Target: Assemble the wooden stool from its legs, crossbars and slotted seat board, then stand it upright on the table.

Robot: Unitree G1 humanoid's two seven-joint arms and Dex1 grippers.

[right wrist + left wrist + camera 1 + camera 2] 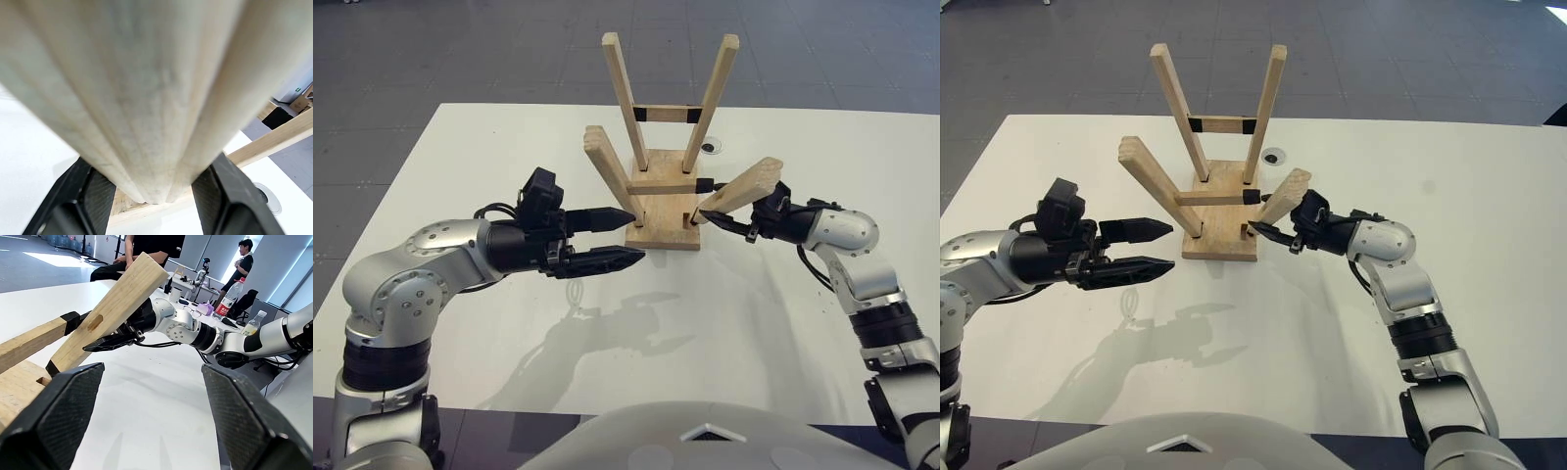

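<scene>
Stool sat upside down in the upper middle of the head view, so you were well into it, not done. Its seat board lay flat on the white table with the legs pointing up. The two back legs stood in their slots, joined by the upper crossbar. The front-left leg was in too, though it leaned out toward the left of the frame, and the lower crossbar ran off it to the right. Your right gripper was clamped on the fourth leg, which tilted out to the right with its foot down at the board's front-right corner. From the left wrist camera that leg's hole looked empty, with the crossbar's black end just beside it, so I'd say it wasn't home yet. Your left gripper hung wide apart and empty just left of the board. What I reckon you had left: straighten and seat that last leg, get the crossbar into it, square up the leaner, then flip the whole thing onto its feet.
</scene>
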